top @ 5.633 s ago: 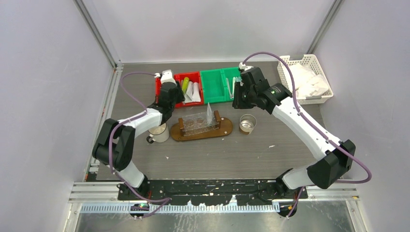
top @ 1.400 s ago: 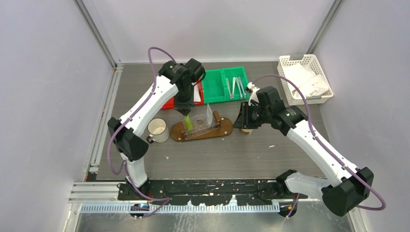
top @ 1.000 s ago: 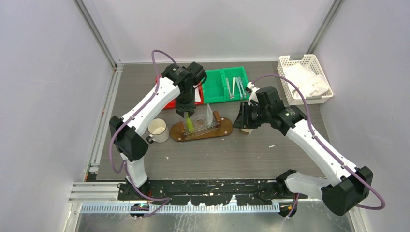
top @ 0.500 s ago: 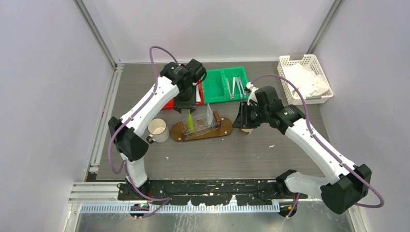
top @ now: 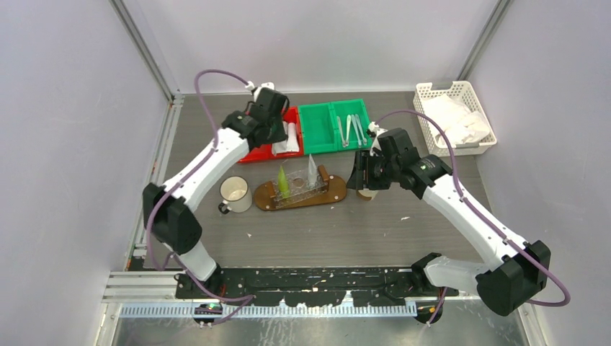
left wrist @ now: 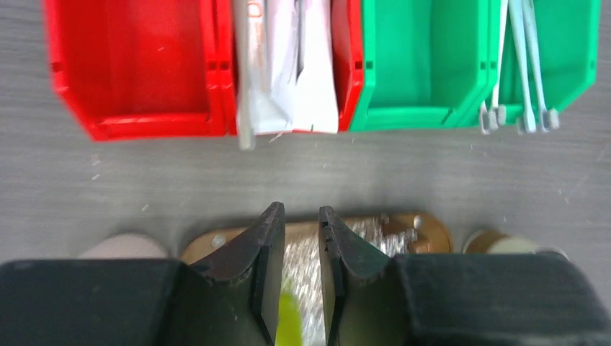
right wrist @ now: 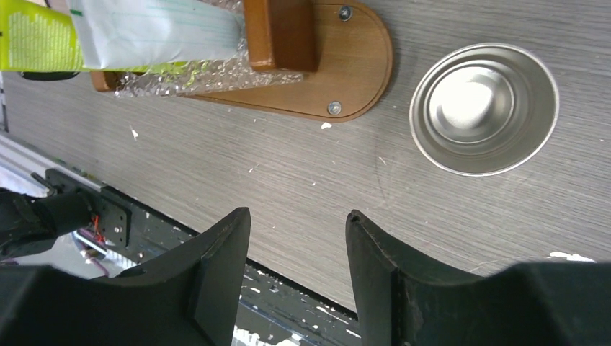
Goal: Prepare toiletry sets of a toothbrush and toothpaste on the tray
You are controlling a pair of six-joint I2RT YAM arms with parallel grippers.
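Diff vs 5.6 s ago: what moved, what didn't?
Left gripper carried the yellow-green tube from the red bin into the tray, stood it beside the whitish tube, let go and drew back. Right gripper shifted a little and came lower beside the metal cup, open. Toothbrushes unmoved.

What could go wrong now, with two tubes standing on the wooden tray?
The yellow-green tapered tube and the whitish tapered tube stand tall on the oval wooden tray; a careless pass could topple them. The slim pale toothbrushes lie bunched in the green plastic bin, so one grasp may pinch several.
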